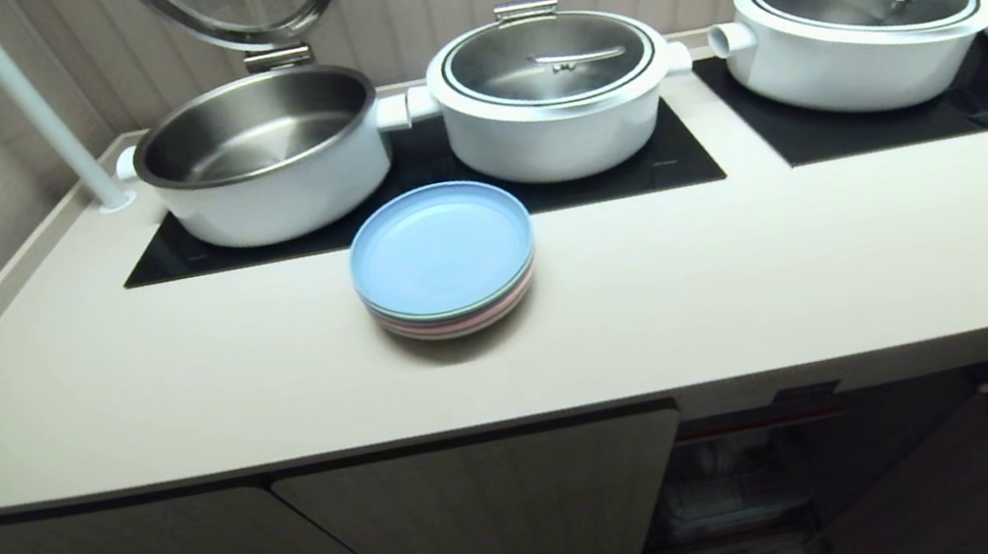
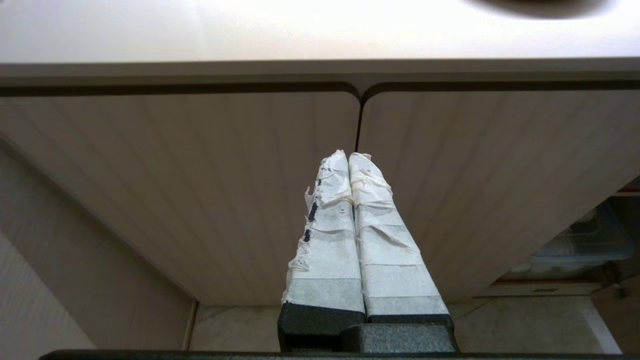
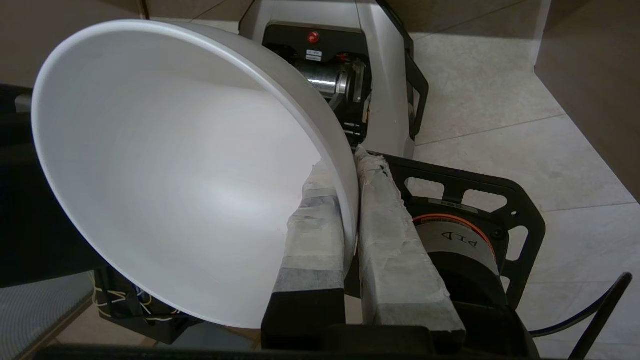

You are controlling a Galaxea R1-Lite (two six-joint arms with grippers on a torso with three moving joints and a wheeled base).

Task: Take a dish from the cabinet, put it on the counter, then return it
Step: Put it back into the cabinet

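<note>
Right wrist view has my right gripper (image 3: 350, 172) pinching the dish (image 3: 165, 170) by its rim, left gripper (image 2: 348, 160) fully closed and empty.

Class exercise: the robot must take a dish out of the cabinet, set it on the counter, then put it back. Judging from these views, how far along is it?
Done: the small white bowl is out of the low beige cabinet, whose right door hangs open.
In hand: the right pincer clamps the bowl's rim above the floor.
Left: the bowl is not on the long beige counter yet; placing and returning remain.
The left pincer is shut, idle before the closed doors.
</note>
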